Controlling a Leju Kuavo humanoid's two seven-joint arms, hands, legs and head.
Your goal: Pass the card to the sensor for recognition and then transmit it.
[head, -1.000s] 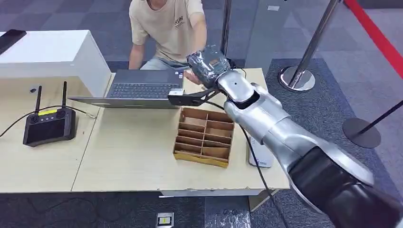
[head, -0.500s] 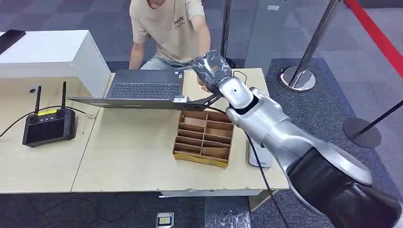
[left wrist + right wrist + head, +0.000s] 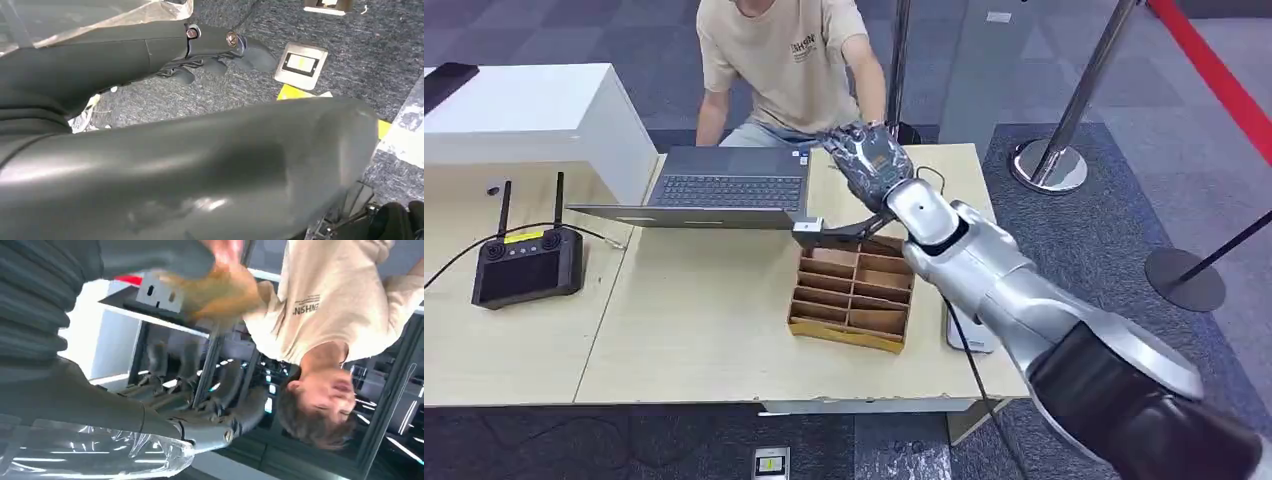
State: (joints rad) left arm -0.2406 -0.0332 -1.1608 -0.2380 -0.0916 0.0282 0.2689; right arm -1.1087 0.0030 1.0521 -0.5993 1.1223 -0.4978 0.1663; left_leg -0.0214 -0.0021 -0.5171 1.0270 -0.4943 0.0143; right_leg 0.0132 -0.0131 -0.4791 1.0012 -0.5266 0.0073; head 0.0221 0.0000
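R hand [image 3: 871, 162] raised over far table [image 3: 694, 330] edge, just beside laptop [image 3: 724, 187], close in front of person [image 3: 784, 60]. Wrist view: dark fingers [image 3: 215, 410] stretched out, a bit bent; blurred person's hand [image 3: 225, 285] right at thumb. Card: can't make out, so place, long axis, heading all unknown; can't tell if R hand has hold of anything. L hand [image 3: 215, 57] hangs over carpet, fingers loosely apart, nothing in them.

Counts: 1 laptop, 1 cardboard divider box [image 3: 854, 290], 1 black controller [image 3: 524, 262] w/ 2 antennas, 1 white cabinet [image 3: 534, 115], 2 stanchion bases [image 3: 1049, 165], 1 floor socket plate [image 3: 770, 463].

Writing: dark print on beige T-shirt, too small to read surely. Yellow label on controller, illegible.
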